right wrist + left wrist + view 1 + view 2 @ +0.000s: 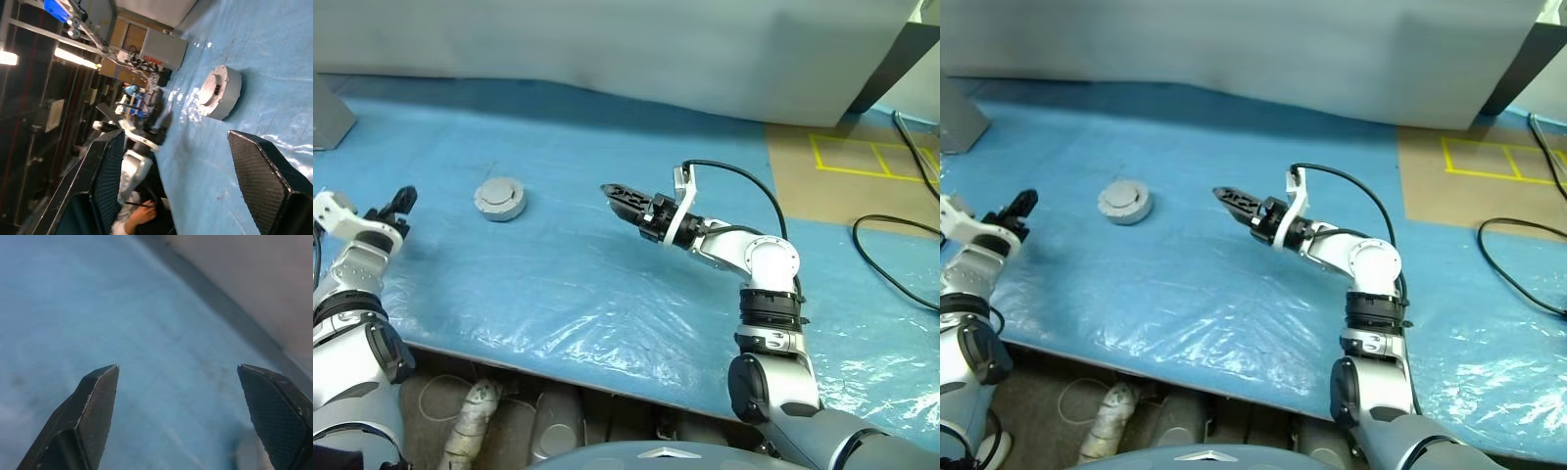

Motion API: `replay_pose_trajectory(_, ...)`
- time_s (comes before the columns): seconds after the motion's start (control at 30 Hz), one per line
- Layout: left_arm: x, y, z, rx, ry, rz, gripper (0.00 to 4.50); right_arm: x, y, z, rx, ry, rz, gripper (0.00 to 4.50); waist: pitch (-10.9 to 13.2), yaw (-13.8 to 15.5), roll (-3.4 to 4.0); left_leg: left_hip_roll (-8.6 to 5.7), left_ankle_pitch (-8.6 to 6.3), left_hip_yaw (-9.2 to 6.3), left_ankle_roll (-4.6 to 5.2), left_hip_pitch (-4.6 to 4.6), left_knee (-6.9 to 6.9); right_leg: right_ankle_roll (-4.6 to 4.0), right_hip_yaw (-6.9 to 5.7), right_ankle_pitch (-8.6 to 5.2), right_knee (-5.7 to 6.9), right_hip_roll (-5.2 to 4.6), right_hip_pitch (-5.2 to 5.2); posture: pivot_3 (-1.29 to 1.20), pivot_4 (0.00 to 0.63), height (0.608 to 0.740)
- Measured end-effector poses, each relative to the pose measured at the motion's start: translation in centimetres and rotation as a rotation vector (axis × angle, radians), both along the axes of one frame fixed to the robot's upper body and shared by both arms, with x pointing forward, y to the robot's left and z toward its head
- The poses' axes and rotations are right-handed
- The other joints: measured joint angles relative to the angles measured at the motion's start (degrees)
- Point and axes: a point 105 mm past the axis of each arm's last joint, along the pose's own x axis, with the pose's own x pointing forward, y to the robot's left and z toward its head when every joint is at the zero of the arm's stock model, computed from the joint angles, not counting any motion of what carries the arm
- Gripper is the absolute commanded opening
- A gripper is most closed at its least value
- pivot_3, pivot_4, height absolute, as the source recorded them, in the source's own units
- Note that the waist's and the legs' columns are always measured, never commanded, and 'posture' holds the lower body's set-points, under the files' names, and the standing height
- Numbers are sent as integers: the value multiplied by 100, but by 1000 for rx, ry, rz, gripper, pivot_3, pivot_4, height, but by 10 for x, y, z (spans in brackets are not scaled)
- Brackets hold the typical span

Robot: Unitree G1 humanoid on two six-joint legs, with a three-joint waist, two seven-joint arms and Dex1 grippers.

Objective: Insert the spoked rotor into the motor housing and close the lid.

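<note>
Seemingly closed, the motor housing [499, 199] looks heavy, rigid, slick: grip its rim; left gripper [399, 208] and right gripper [619, 196] spread, empty.

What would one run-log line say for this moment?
motor housing: lid on, on blue table cover | left end effector: open, empty | right end effector: open, empty

spoked rotor unseen beneath lid [498, 194] on motor housing [500, 208], black cable [886, 264] cut off
</note>
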Motion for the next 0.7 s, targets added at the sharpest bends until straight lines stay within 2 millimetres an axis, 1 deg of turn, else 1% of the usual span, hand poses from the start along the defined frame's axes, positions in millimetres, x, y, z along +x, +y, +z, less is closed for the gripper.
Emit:
replay_pose_trajectory(0.03, 6, -15, 12, 36, -35, -64, 4076, 2, -4, 2, -29, -32, -25, 3507, 0, 22, 0, -1, 0, 1, 0, -2, 1, 0, -1, 0, 2, -2, 1, 0, 150, 740)
replay_pose_trajectory(0.1, 15, -67, 48, 130, -144, -262, 4076, 8, -14, 7, -117, -132, -101, 3507, 0, 55, -1, -3, 0, 10, 0, -6, 7, 0, -8, 0, 3, -4, 4, 0, 150, 740)
replay_pose_trajectory(0.13, 16, -96, 61, 173, -186, -365, 4076, 9, -17, 10, -165, -188, -129, 3507, 0, 42, -1, -3, 0, 10, 0, -7, 9, 0, -8, 0, 5, -4, 4, 0, 150, 740)
replay_pose_trajectory(0.17, 15, -123, 70, 220, -213, -459, 4076, 10, -20, 10, -219, -234, -149, 3507, 0, 27, 0, -4, 0, 10, 0, -6, 9, -1, -8, 0, 4, -3, 3, 0, 150, 740)
replay_pose_trajectory(0.2, 13, -146, 74, 260, -232, -538, 4076, 11, -24, 9, -273, -276, -170, 3507, 0, 12, 0, -11, 0, 10, -1, -6, 8, 0, -7, 0, 4, -2, 3, 0, 150, 740)
replay_pose_trajectory(0.23, 9, -170, 75, 304, -244, -620, 4076, 13, -29, 8, -343, -324, -192, 3507, 0, -3, 0, -21, 0, 9, 0, -5, 7, 0, -6, 0, 4, 1, 3, 0, 150, 740)
replay_pose_trajectory(0.27, 5, -189, 72, 338, -245, -687, 4076, 15, -33, 6, -393, -355, -214, 3507, 0, -39, 0, -18, 0, 9, -1, -2, 6, -1, -1, 0, 4, 7, 0, 0, 150, 740)
replay_pose_trajectory(0.3, 0, -204, 65, 381, -237, -747, 4076, 16, -37, 4, -436, -385, -232, 3507, 0, -94, 0, -17, 0, 10, -1, -2, 2, -1, -1, 0, 4, 10, -2, 0, 150, 740)
replay_pose_trajectory(0.33, -6, -219, 54, 438, -215, -814, 4076, 15, -43, 2, -467, -410, -247, 3507, 0, -141, 0, -16, 0, 8, -1, -1, -2, -1, 0, 0, 3, 12, -2, 0, 150, 740)
replay_pose_trajectory(0.4, -15, -239, 32, 507, -173, -907, 4076, 14, -53, -3, -511, -428, -277, 3507, 1, -180, 1, -15, 0, 7, -1, 1, -4, -1, 9, 0, 3, 15, -8, 0, 150, 740)
replay_pose_trajectory(0.43, -19, -248, 16, 546, -147, -954, 4076, 13, -60, -6, -544, -441, -298, 3507, 1, -185, 1, -14, 0, 7, -1, 1, -4, -1, 9, 0, 2, 16, -8, 0, 150, 740)
replay_pose_trajectory(0.5, -25, -256, -4, 598, -120, -1002, 4076, 10, -70, -12, -595, -453, -330, 3507, 1, -177, 1, -15, 0, 7, 0, -1, 0, -1, 10, 0, 3, 17, -8, 0, 150, 740)
replay_pose_trajectory(0.57, -27, -260, -12, 645, -117, -1022, 4076, 7, -77, -18, -653, -462, -350, 3507, 1, -157, 2, -16, 0, 8, 0, -2, 4, -1, 10, 0, 5, 16, -7, 0, 150, 740)
replay_pose_trajectory(0.7, -31, -263, -16, 698, -146, -1056, 4076, -1, -86, -37, -796, -483, -356, 3507, 1, -149, 2, -17, 0, 8, 1, 6, 13, -1, 19, 0, 6, 14, 3, 0, 150, 740)
